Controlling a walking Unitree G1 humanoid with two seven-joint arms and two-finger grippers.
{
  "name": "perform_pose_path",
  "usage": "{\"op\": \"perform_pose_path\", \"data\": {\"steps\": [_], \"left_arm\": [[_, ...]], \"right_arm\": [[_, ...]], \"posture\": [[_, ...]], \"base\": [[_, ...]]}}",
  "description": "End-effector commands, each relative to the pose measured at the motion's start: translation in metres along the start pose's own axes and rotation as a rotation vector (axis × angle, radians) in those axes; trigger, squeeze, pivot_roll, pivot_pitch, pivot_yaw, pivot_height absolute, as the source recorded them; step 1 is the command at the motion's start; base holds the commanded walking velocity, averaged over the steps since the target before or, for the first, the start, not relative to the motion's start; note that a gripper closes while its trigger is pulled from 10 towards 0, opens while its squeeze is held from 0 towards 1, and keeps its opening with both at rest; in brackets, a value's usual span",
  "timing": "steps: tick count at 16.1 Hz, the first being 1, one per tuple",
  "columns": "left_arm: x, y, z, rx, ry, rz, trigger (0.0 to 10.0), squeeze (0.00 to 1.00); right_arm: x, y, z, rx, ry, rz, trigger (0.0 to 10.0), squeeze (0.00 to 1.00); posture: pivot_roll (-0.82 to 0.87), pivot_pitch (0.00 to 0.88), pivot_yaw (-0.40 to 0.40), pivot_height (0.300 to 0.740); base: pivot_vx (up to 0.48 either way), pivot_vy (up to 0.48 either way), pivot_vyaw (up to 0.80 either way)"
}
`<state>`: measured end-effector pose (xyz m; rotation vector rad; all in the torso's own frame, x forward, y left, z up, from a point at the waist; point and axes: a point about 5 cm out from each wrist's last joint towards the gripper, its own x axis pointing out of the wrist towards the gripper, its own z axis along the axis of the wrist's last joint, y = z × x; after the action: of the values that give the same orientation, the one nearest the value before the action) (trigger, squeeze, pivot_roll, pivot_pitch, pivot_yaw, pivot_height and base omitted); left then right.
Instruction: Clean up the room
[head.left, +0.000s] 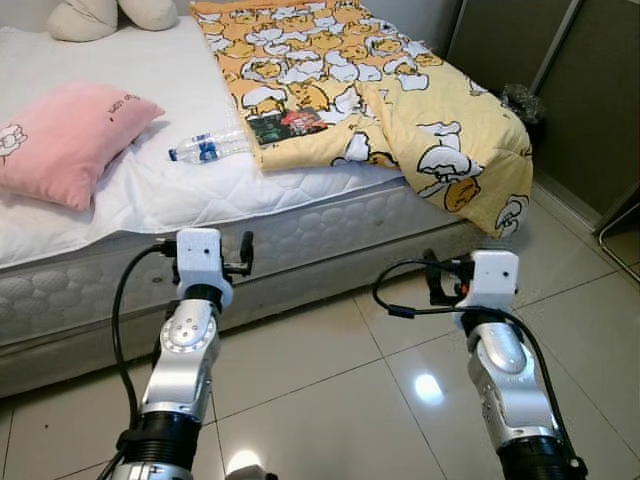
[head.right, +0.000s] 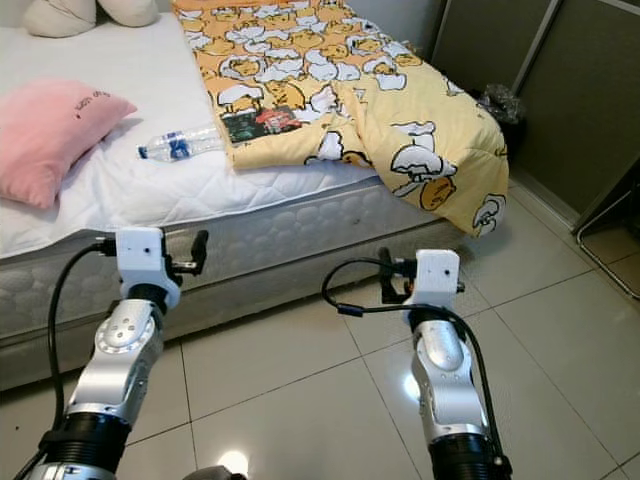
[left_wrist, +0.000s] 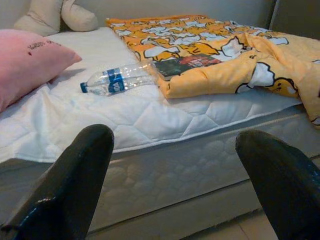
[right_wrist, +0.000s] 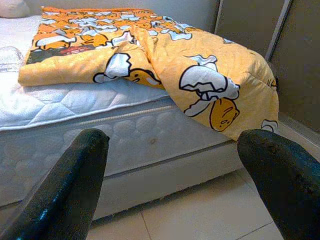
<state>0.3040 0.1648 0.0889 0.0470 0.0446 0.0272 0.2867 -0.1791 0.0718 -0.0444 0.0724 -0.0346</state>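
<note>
Bottle (head.left: 208, 147) on bed (head.left: 180, 195), between pillow (head.left: 65, 140) and blanket (head.left: 370, 90).

A low bed (head.left: 300, 235) with a white quilted mattress stands on a floor of large, glossy pale tiles (head.left: 330, 390), where a bright ceiling light is reflected as a white spot (head.left: 428, 388). Beyond the foot of the bed, dark olive panels with a pale metal frame (head.left: 555, 45) line the wall, above a light skirting strip.
</note>
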Motion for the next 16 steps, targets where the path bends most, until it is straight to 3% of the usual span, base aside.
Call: {"op": "perform_pose_path", "data": {"steps": [1,6,10,16], "left_arm": [[0.000,-0.001,-0.001,0.000,0.006,0.007,10.0,0.00],[0.002,0.009,0.000,-0.039,0.015,0.057,10.0,0.00],[0.002,0.002,0.007,-0.018,-0.031,0.043,10.0,0.00],[0.004,0.004,0.007,-0.017,-0.028,0.065,10.0,0.00]], "right_arm": [[-0.001,-0.004,0.001,-0.002,-0.012,-0.018,10.0,0.00],[0.001,0.000,0.001,-0.007,-0.011,-0.006,10.0,0.00],[0.004,-0.002,0.001,-0.015,-0.005,-0.008,10.0,0.00],[0.009,-0.002,0.006,-0.027,-0.024,0.000,10.0,0.00]], "posture": [[0.01,0.000,0.001,0.740],[0.01,0.000,0.005,0.740],[0.01,0.000,0.005,0.740],[0.01,0.000,0.001,0.740]], "base": [[0.000,0.000,0.51],[0.343,0.000,0.70],[0.459,0.000,0.67],[0.458,0.000,0.64]]}}
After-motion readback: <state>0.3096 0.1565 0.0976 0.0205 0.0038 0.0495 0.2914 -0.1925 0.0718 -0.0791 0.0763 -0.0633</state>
